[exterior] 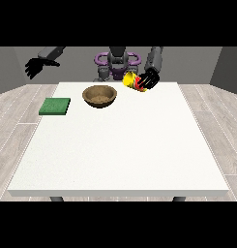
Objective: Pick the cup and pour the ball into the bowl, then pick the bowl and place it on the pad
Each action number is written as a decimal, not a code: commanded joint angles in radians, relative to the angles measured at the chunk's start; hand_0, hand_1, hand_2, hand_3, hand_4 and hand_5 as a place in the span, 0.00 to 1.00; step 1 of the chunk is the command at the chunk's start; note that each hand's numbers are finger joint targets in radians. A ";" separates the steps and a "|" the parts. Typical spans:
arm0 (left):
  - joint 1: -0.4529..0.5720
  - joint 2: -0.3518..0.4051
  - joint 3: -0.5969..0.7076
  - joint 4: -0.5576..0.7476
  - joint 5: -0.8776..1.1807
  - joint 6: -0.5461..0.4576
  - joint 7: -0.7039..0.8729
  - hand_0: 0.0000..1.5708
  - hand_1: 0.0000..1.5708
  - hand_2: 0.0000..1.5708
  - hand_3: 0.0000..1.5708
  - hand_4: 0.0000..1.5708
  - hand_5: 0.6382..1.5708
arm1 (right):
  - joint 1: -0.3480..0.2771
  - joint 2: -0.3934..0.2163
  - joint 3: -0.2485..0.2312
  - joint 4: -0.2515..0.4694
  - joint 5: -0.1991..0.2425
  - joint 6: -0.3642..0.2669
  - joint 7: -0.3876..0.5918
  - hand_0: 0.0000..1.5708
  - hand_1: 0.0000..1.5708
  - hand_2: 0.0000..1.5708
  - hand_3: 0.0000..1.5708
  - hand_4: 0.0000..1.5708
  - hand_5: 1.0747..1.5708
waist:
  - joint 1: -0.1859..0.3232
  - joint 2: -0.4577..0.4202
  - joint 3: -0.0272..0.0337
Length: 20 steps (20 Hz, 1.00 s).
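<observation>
Above the table's far edge, at the view's right, my hand (150,79) is wrapped around the cup (131,80), black fingers curled over its red end. Cup is yellow with red at the gripped end, lifted clear of the white table (120,145) and tipped hard over, nearly on its side, yellow end pointing toward the view's left. It hangs up and to the right of the bowl (99,96), near it but apart. Ball: cannot make it out, neither in the cup nor in the bowl.

Bowl is brown, wooden-looking, upright on the table near the far edge, a little left of centre. Its inside looks plain brown from this angle.

Pad (55,106), green and flat, lies on the table's left edge, well left of the bowl, not touching it.

My other hand (35,67), at the view's upper left, is raised off beyond the table's corner, fingers spread apart, holding nothing.
</observation>
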State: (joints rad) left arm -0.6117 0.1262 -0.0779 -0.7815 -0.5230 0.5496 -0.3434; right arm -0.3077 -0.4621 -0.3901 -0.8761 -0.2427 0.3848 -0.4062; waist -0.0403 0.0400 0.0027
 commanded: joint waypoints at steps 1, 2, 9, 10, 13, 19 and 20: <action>-0.061 0.032 -0.071 0.015 -0.149 0.029 0.165 0.87 0.87 1.00 1.00 0.73 0.99 | 0.022 0.025 0.012 0.037 0.028 -0.025 -0.034 0.00 0.00 0.00 0.00 0.00 0.97 | 0.026 -0.048 -0.0008; -0.057 -0.019 -0.128 -0.001 -0.207 0.044 0.215 0.87 0.87 1.00 1.00 0.71 1.00 | 0.031 -0.017 -0.020 0.091 0.015 0.006 -0.058 0.00 0.00 0.00 0.00 0.00 0.97 | 0.055 -0.058 0.0000; -0.062 -0.083 -0.211 -0.080 -0.355 -0.028 0.368 0.87 0.87 1.00 1.00 0.68 1.00 | 0.051 0.001 -0.021 0.172 0.042 -0.025 -0.134 0.00 0.00 0.00 0.00 0.00 0.97 | 0.109 -0.075 -0.0015; -0.051 -0.090 -0.232 -0.074 -0.396 -0.016 0.379 0.86 0.86 1.00 1.00 0.67 1.00 | 0.040 -0.023 -0.027 0.178 0.029 -0.001 -0.110 0.00 0.00 0.00 0.00 0.00 0.97 | 0.099 -0.071 -0.0017; -0.087 -0.121 -0.273 -0.102 -0.481 -0.053 0.477 0.77 0.77 1.00 1.00 0.62 1.00 | 0.051 -0.074 -0.059 0.244 0.015 0.045 -0.153 0.00 0.00 0.00 0.00 0.00 0.96 | 0.121 -0.073 -0.0011; -0.153 -0.125 -0.395 -0.110 -0.605 -0.050 0.656 0.37 0.37 1.00 0.98 0.56 1.00 | -0.072 -0.051 -0.026 0.237 0.027 0.016 -0.118 0.00 0.00 0.00 0.00 0.00 0.95 | 0.061 -0.006 -0.0019; -0.118 -0.126 -0.453 -0.122 -0.612 -0.079 0.709 0.36 0.36 1.00 1.00 0.58 1.00 | -0.080 -0.040 0.000 0.228 0.046 -0.005 -0.071 0.00 0.00 0.00 0.00 0.00 0.93 | 0.051 -0.058 -0.0022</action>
State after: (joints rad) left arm -0.7195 0.0090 -0.4518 -0.8917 -1.0646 0.4955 0.2515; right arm -0.3296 -0.5037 -0.4109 -0.6483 -0.2070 0.3993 -0.5240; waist 0.0318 -0.0110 0.0012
